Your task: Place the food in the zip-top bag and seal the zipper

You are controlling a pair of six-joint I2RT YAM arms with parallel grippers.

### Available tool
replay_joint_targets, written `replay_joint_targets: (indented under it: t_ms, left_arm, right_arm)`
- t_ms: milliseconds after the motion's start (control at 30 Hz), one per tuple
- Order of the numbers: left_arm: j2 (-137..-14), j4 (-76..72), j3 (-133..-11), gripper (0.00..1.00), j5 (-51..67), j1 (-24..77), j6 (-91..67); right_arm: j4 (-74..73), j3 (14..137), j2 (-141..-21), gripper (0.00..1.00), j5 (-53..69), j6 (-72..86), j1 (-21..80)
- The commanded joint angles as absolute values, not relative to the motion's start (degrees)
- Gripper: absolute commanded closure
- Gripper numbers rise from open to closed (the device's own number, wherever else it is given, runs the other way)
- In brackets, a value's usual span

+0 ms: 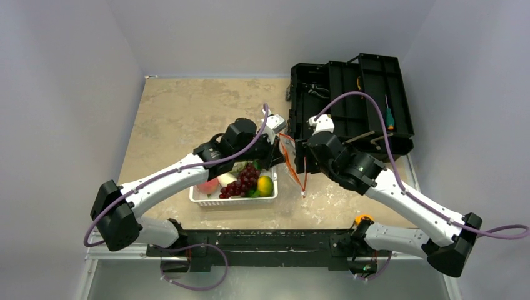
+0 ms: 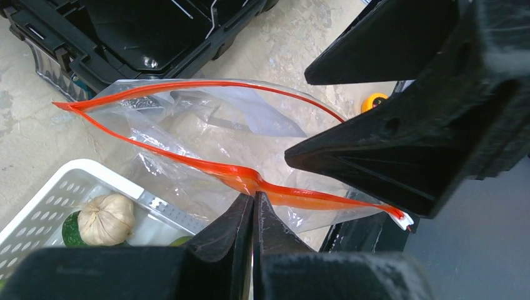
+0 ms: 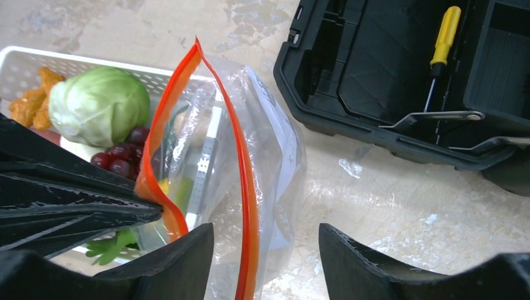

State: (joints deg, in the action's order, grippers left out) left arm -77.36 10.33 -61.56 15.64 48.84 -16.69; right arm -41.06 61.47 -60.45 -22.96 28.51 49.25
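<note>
Left claw (image 2: 254,199) is clamping shut on one strip of the zipper (image 2: 187,164), holding the zip-top bag (image 2: 206,119) up just beside the white basket (image 2: 37,206), at the basket's right end, with the bag's mouth gaping. Right claw (image 3: 265,240) is hovering on the bag's side away from the basket with its jaws apart, the zipper's other strip passing between them. Inside the basket, green cabbage (image 3: 99,103), purple grapes (image 3: 119,156) and orange pieces (image 3: 31,100) are lying together. Beyond the basket, past the bag, a black toolbox (image 1: 350,94) is sitting open.
</note>
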Motion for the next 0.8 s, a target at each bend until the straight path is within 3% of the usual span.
replay_joint_targets:
  t_ms: [0, 200, 333, 400, 533, 633, 767]
  left_arm:
    - [-76.4, 7.4, -62.3, 1.0, 17.6, 49.1, -15.6]
    - [-76.8, 6.9, -62.4, 1.0, 19.7, 49.0, -15.9]
    - [-78.0, 8.5, -63.9, 1.0, 22.3, 49.1, -17.2]
    - [-79.8, 13.4, -67.2, 0.87, 24.4, 49.1, -17.1]
    - [-79.3, 14.5, -68.2, 0.54, 24.5, 49.0, -18.3]
    - [-78.5, 15.9, -68.2, 0.34, 21.6, 49.0, -18.9]
    - [-78.7, 19.8, -69.9, 0.3, 16.4, 48.9, -20.8]
  right_arm:
    - [-38.0, 60.3, -60.0, 0.42, -23.7, 26.1, 49.1]
    - [-37.4, 59.3, -59.1, 0.61, -26.6, 24.5, 49.2]
    - [-36.4, 58.0, -55.8, 0.93, -28.4, 22.6, 49.1]
    - [-34.4, 57.1, -54.2, 1.0, -27.5, 20.1, 49.1]
    - [-32.0, 55.5, -53.2, 1.0, -22.5, 18.7, 49.2]
    - [-31.7, 55.0, -54.1, 1.0, -22.9, 19.8, 49.9]
    - [-31.7, 54.7, -55.7, 1.0, -30.3, 22.4, 54.3]
